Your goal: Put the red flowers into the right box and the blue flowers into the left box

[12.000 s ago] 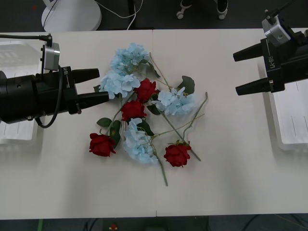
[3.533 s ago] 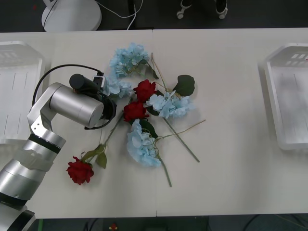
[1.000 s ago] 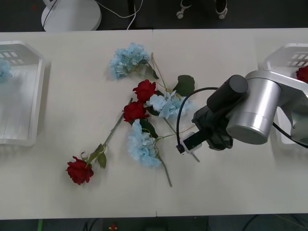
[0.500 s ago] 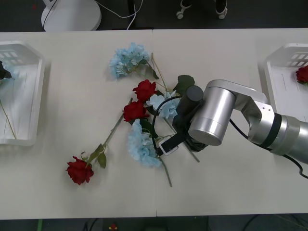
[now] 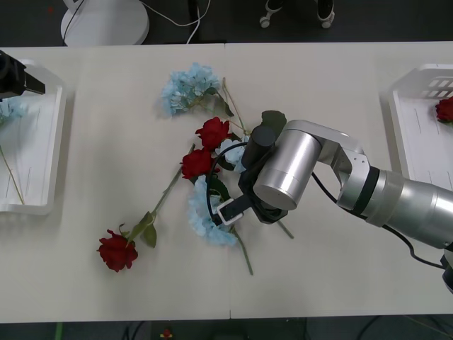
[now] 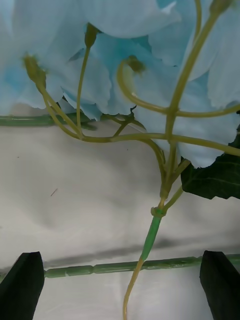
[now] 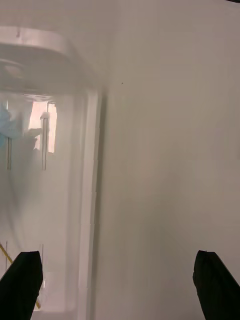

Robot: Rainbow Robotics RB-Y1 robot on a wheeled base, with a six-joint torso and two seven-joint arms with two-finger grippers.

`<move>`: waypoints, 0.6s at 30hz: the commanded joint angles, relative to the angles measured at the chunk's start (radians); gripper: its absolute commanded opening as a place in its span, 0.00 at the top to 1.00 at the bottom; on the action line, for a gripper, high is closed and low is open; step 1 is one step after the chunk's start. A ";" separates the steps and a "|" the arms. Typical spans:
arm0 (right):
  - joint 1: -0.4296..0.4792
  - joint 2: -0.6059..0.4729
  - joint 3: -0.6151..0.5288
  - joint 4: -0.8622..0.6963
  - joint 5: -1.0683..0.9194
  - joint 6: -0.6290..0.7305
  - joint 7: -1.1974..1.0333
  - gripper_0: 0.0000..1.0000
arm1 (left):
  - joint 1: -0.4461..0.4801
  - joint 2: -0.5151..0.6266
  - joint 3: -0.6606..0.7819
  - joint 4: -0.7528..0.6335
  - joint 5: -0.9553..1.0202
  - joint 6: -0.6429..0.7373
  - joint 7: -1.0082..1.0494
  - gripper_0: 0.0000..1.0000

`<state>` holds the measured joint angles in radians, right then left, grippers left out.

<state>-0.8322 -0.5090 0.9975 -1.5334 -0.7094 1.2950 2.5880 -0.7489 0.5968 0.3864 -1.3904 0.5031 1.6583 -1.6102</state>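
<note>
My right arm (image 5: 283, 173) hangs over the middle of the flower pile. Its right gripper (image 6: 120, 292) is open, its fingers (image 6: 22, 285) straddling a thin green stem (image 6: 120, 267) just below a blue flower head (image 6: 125, 60). On the table lie three red flowers (image 5: 214, 132) (image 5: 196, 163) (image 5: 115, 250) and blue flowers (image 5: 187, 86) (image 5: 205, 212), one partly under the arm. The right box (image 5: 400, 134) holds a red flower (image 5: 446, 110). The left box (image 5: 53, 142) holds a blue flower (image 5: 8, 110). My left gripper (image 7: 117, 287) is open and empty over that box's rim (image 7: 90, 200).
The table's near edge and the strip between the pile and each box are bare. A white round stand base (image 5: 106, 21) sits on the floor beyond the far edge. Loose stems and dark leaves (image 5: 272, 122) spread around the pile.
My right arm has swung left from beside the right box to over the pile. My left gripper has shifted from inside the left box toward its far rim.
</note>
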 commanded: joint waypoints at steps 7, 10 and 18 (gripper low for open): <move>-0.047 0.056 0.010 0.079 -0.025 -0.045 0.029 0.13 | 0.071 -0.224 -0.118 -0.236 -0.132 -0.017 0.179 0.03; -0.045 0.058 0.010 0.082 -0.032 -0.046 0.029 0.24 | 0.066 -0.296 -0.158 -0.240 -0.195 -0.045 0.259 0.00; -0.047 0.058 0.026 0.102 -0.047 -0.063 0.024 0.76 | 0.060 -0.466 -0.267 -0.179 -0.342 -0.206 0.466 0.00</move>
<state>-0.8352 -0.4804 1.0030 -1.4370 -0.7438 1.2498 2.5881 -0.6896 0.1847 0.1709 -1.5837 0.2003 1.5016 -1.2158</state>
